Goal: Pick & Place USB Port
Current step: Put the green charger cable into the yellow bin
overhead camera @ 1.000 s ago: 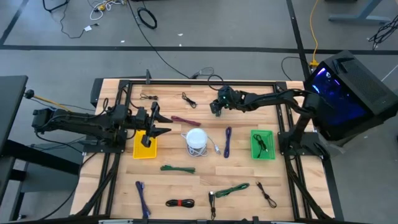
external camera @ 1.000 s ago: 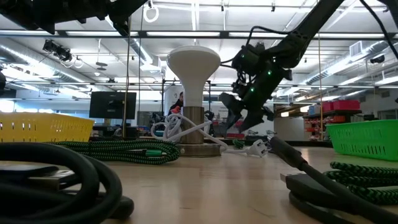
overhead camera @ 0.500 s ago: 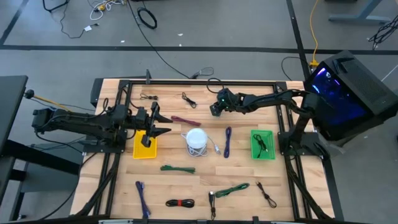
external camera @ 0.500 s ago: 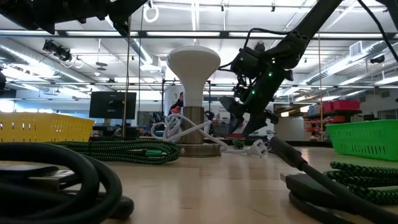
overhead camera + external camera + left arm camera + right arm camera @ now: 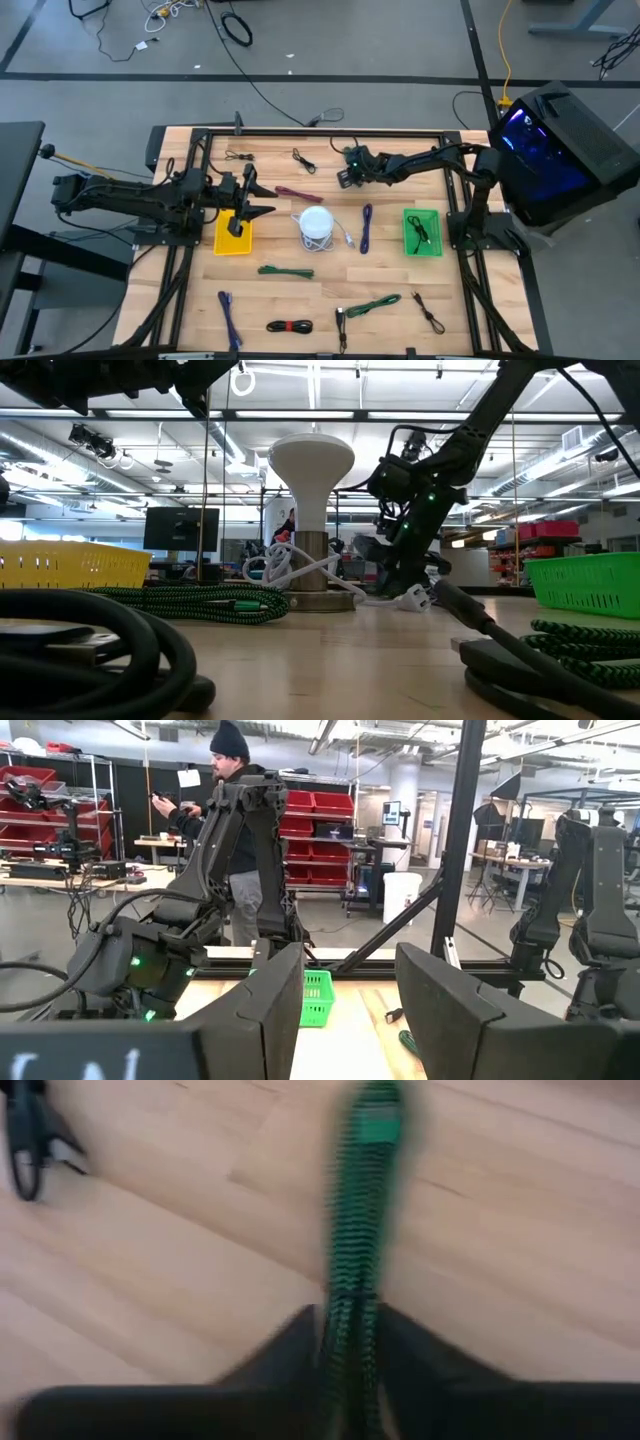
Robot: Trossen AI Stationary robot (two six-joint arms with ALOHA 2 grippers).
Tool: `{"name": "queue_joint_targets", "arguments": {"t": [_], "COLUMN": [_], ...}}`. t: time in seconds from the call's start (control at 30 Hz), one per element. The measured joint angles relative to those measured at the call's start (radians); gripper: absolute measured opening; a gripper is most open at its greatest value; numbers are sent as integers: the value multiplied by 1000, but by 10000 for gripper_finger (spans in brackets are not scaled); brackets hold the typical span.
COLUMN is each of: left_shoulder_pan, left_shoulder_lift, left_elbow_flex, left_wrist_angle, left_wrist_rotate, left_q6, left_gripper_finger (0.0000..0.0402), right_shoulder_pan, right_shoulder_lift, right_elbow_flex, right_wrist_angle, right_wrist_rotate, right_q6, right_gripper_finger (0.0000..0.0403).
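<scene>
Right gripper (image 5: 350,1342) is down on the surface (image 5: 390,330), pinching a green braided cable (image 5: 358,1230); lift and bin drop remain. Left gripper (image 5: 345,1010) waits, fingers apart, over the yellow bin (image 5: 232,241)

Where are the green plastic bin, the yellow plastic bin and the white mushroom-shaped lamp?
green plastic bin (image 5: 438,232): high view, right rim.
yellow plastic bin (image 5: 221,244): high view, bare floor near left corner.
white mushroom-shaped lamp (image 5: 316,221): high view, centre of dome.
</scene>
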Motion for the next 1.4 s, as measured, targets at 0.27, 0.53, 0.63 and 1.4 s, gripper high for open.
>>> {"name": "queue_joint_targets", "arguments": {"t": [0.27,0.53,0.63,1.4], "left_shoulder_pan": [0,0,0,-57], "left_shoulder_lift": [0,0,1,295], "left_elbow_flex": [0,0,0,0], "left_wrist_angle": [-7,-4,3,495], "left_wrist_rotate": [0,-19,-75,-61], "left_q6": [0,9,6,-21], "left_gripper_finger": [165,165,165,165], "right_shoulder_pan": [-22,68,158,598], "right_shoulder_lift": [-60,-364,-457,-322], "right_elbow_flex": [-4,71,98,99], "right_wrist_angle": [11,34,67,503], "right_wrist_rotate": [-93,-151,-143,71], "right_q6": [-83,-211,-262,-437], "right_gripper_finger": [10,10,10,10]}}
